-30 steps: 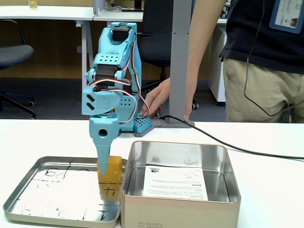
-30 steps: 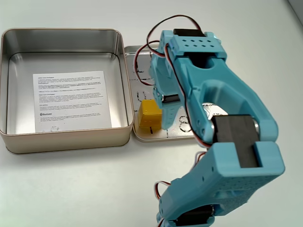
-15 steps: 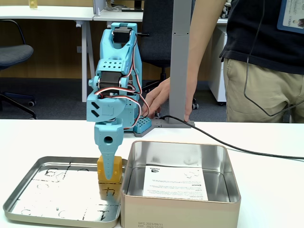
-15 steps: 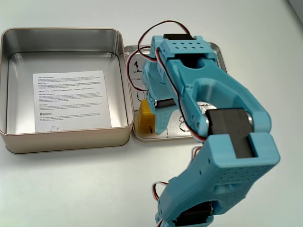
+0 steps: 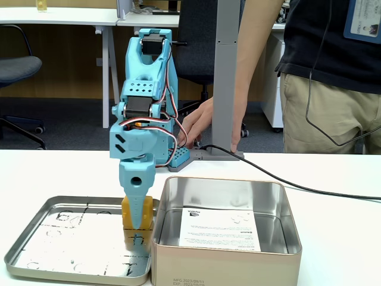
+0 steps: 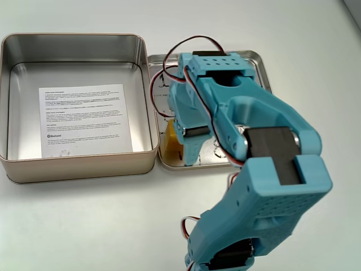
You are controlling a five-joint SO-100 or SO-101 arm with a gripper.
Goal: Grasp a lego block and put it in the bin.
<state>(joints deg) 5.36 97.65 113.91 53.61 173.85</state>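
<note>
gripper (image 5: 139, 221) was seen pointed straight down over the lego block (image 5: 127, 211); whether it was clamped could not be told | block was seated in the shallow tray (image 5: 36, 247), by the bin (image 5: 226, 262) wall | bin was found holding a printed sheet (image 6: 84, 119)

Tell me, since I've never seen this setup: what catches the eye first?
The bright blue arm, whose gripper reaches down over a yellow lego block in the shallow tray, left of the bin in the front fixed view. The deep silver bin stands alongside, a printed paper sheet on its floor. A person stands behind the table.
</note>
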